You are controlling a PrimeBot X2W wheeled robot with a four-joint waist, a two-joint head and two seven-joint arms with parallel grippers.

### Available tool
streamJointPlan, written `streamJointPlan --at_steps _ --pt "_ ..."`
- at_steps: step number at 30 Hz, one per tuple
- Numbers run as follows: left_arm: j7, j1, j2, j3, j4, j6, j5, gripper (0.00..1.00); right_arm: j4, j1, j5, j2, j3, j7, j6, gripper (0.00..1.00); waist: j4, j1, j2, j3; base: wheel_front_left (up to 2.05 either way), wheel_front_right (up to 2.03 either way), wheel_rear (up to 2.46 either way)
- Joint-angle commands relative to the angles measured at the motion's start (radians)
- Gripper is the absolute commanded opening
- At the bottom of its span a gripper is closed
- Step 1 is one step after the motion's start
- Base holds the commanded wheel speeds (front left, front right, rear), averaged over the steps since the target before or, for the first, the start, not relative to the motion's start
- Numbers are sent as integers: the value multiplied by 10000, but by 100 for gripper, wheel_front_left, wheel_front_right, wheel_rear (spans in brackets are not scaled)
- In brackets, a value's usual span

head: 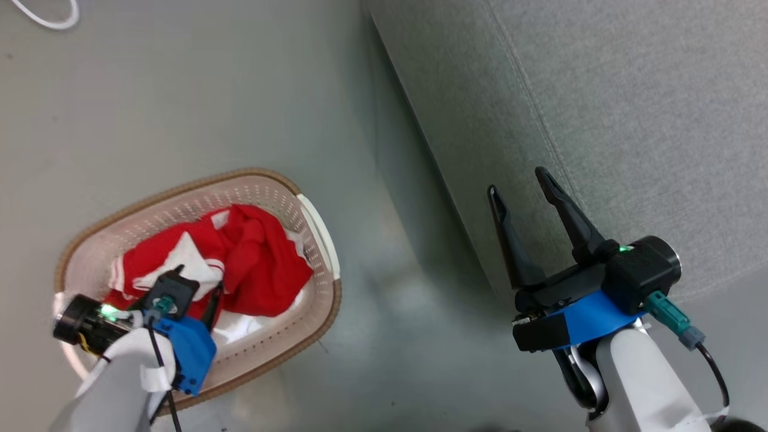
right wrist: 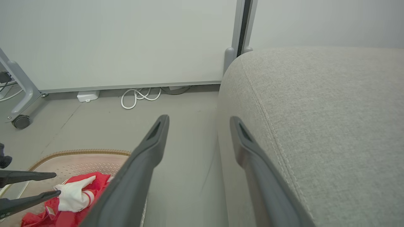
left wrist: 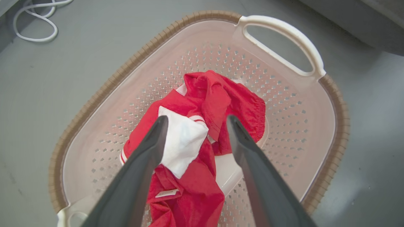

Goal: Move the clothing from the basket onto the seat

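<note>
The clothing (head: 258,264) is a bright red heap with white trim and a white patch, lying in the cream basket (head: 180,193) on the floor at the lower left. My left gripper (left wrist: 196,119) hangs open just above the heap, one finger on each side of the white patch (left wrist: 183,142), gripping nothing. In the right wrist view the left gripper (right wrist: 57,183) reaches in from the left over the clothing (right wrist: 63,217). My right gripper (head: 516,182) stands open and empty beside the front edge of the light grey seat (head: 600,108).
Bare grey floor (head: 372,288) lies between the basket and the seat. A white cable (right wrist: 139,96) is coiled by the wall behind. A stand's caster wheel (right wrist: 20,121) is at the far left. The basket's white handle (left wrist: 284,31) faces the seat.
</note>
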Motion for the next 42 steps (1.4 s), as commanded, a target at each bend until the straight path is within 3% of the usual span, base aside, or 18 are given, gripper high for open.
streamJointPlan --at_steps 1,11,22,42 --pt "135 -424 296 -224 152 -1 -112 100 -154 -212 139 -7 51 -32 1 100 -449 -1 0 802 0 0 0" --pt "669 -1473 1087 -1169 790 -2 -272 100 -501 -515 616 -7 354 -34 1 100 -755 -1 0 1828 0 0 0" --pt "1158 -2250 1779 -1971 1209 28 319 100 -573 -680 1039 -7 627 -33 1 100 -987 -1 0 2516 0 0 0" --pt "1979 -2985 2076 -2555 1514 358 511 100 -602 -870 1431 -7 827 -34 1 100 -1115 -1 0 3071 0 0 0"
